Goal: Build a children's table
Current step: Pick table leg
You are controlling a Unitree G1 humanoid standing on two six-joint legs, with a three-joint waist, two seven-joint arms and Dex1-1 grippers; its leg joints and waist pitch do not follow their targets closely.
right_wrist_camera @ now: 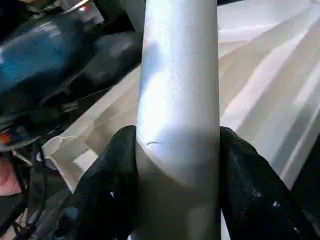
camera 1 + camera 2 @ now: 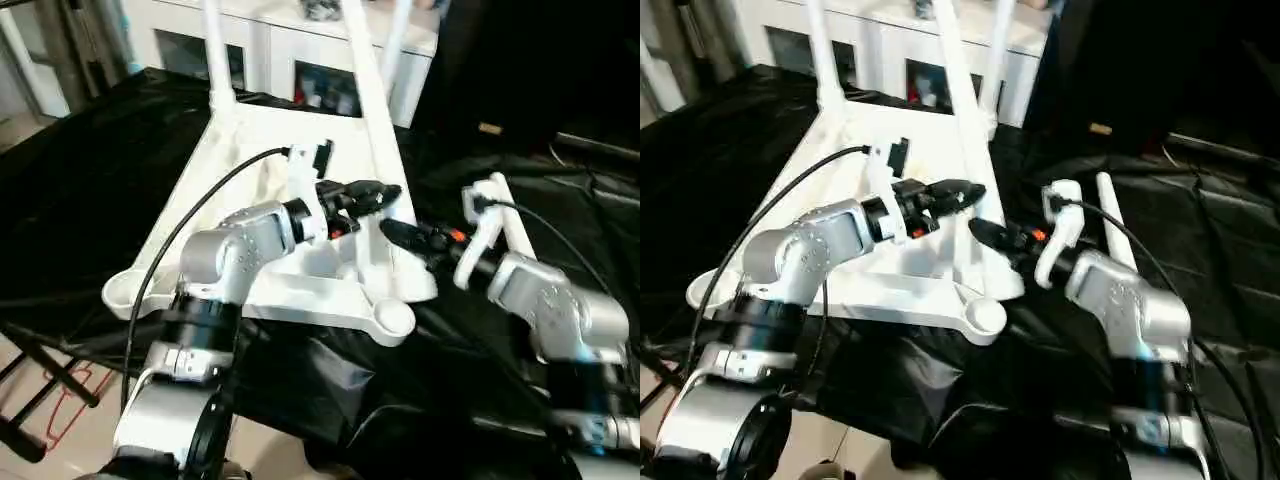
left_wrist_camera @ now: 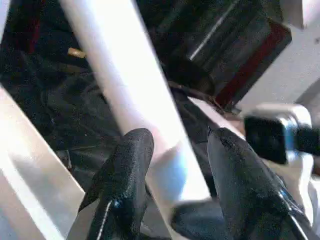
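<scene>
1. Left gripper (image 2: pixel 385 193) comes in first, fingers (image 3: pixel 125 175) set either side of the leaning leg (image 2: pixel 368 95), still open.
2. Centre: tabletop (image 2: pixel 250 170) lies underside-up on the black cloth (image 2: pixel 80 190), two legs already upright at its far corners.
3. Right gripper (image 2: pixel 398 232) clamps the same leg lower down; next comes seating it straight in its socket.

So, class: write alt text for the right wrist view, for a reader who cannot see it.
Two black fingers of the right gripper clamp a white tube leg that runs up the picture. Behind it lies the ribbed white tabletop.
</scene>
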